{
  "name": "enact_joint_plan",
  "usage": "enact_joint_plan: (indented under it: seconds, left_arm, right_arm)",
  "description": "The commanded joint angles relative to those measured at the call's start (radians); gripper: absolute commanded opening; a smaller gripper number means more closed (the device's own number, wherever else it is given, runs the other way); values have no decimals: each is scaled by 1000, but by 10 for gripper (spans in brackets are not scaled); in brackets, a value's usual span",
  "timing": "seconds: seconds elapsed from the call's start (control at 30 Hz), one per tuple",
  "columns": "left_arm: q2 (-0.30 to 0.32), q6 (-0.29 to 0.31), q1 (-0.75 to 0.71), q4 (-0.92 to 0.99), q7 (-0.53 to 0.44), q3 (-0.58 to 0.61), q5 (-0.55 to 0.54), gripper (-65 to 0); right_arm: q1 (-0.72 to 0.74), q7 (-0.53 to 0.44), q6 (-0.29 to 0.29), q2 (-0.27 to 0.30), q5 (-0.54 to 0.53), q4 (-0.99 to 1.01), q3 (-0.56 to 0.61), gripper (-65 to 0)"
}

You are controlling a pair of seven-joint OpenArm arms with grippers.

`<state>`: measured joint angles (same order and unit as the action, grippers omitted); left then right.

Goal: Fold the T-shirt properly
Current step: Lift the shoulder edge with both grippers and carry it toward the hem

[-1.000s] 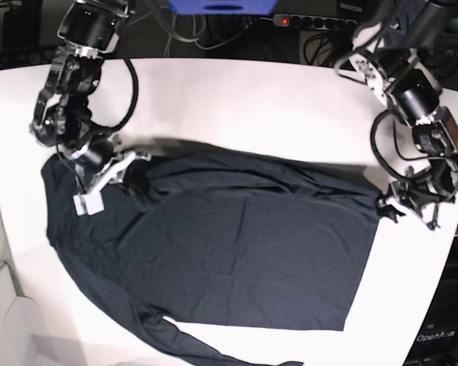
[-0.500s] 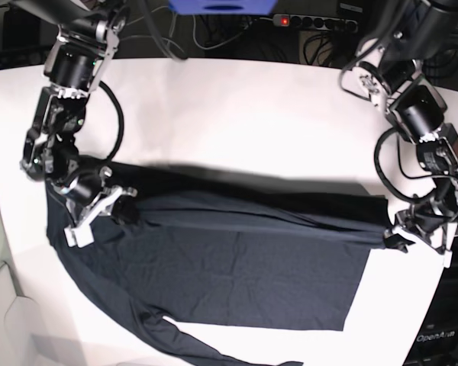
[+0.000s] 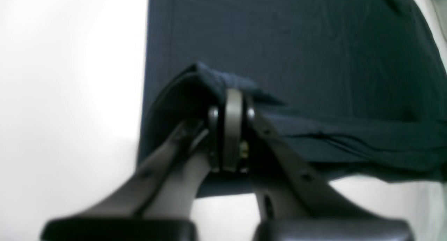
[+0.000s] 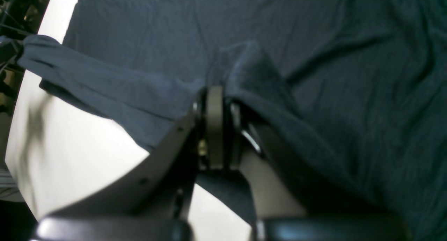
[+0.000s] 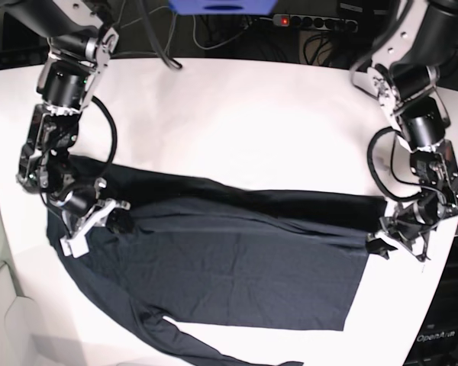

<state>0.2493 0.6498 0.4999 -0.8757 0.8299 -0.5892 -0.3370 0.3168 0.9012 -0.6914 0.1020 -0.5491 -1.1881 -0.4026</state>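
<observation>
The T-shirt (image 5: 237,267) is a large dark navy garment spread across the white table (image 5: 237,122), its far edge folded over toward the near side. My left gripper (image 5: 380,245) sits at the shirt's right edge, shut on a pinched fold of fabric; the left wrist view shows the cloth bunched around its tips (image 3: 230,104). My right gripper (image 5: 116,221) is at the shirt's left side, shut on another fold of the T-shirt (image 4: 314,77), with cloth draped over its fingers (image 4: 214,125). A sleeve (image 5: 191,343) trails toward the near edge.
A power strip (image 5: 313,21) and cables lie behind the table's far edge. The table's right edge runs close to my left gripper. Bare white tabletop stretches beyond the shirt.
Both grippers have moved toward the near side, dragging the shirt's upper edge over the body. The folded band has come down and lies flatter and straighter.
</observation>
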Motion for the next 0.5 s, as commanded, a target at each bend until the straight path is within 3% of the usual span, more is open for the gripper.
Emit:
enact_joint_plan:
  seconds: [0.0, 0.3, 0.47]
  left_arm:
    - [15, 3, 46, -15, -25, -1, -17, -650]
    - [23, 3, 98, -17, -24, 4, -15, -650]
    - [23, 3, 110, -17, -34, 90, -15, -650]
  right_arm:
    - [34, -23, -7, 11, -25, -19, 9, -650]
    - [37, -95, -7, 23, -25, -19, 133, -650]
    - [51, -109, -7, 31, -22, -17, 140, -650]
